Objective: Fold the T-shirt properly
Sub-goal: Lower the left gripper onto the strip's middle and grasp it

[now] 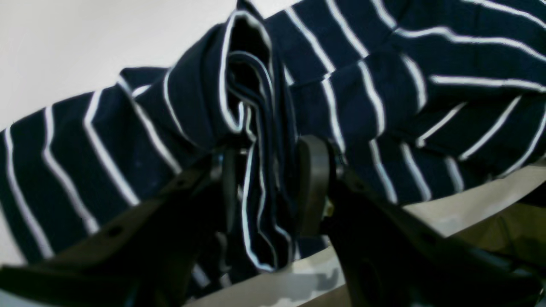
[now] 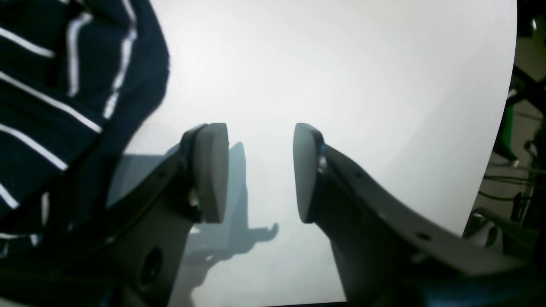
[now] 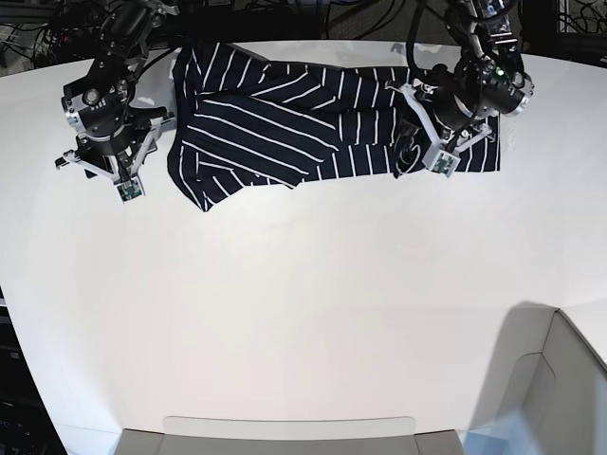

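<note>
Base view has the T-shirt point(image 3: 313, 123) bunched along the table's point(image 3: 303, 313) far edge, left gripper point(image 1: 266, 183) with a fabric wad between parted jaws, right gripper point(image 2: 260, 172) agape and empty, so I'd flatten everything before folding.

White table point(image 3: 303, 313), dark cables point(image 3: 379, 14) behind it

T-shirt point(image 1: 384, 85) cut off by frame edges, left claw point(image 1: 266, 187) blurred
</note>
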Tool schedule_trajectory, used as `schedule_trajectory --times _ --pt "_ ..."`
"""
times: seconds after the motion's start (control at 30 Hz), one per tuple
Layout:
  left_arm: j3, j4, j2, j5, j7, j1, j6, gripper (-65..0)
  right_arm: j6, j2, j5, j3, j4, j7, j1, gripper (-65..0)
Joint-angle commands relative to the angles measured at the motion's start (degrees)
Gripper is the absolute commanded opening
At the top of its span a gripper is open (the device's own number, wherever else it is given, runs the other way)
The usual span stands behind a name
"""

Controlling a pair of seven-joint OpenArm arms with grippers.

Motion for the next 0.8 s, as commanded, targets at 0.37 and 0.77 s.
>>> schedule_trajectory --times 0.37,0.77 --pt "-17.6 1.0 -0.6 -31.0 0.3 -0.3 0.1 -42.7 0.6 -0.5 4.2 -2.2 1.1 0.6 0.2 -39.6" --pt "-21.6 -1.4 -3.7 -30.6 0.3 2.4 0.1 -42.8 0.6 -2.2 25.3 8.2 1.4 -15.1 -0.3 -39.5"
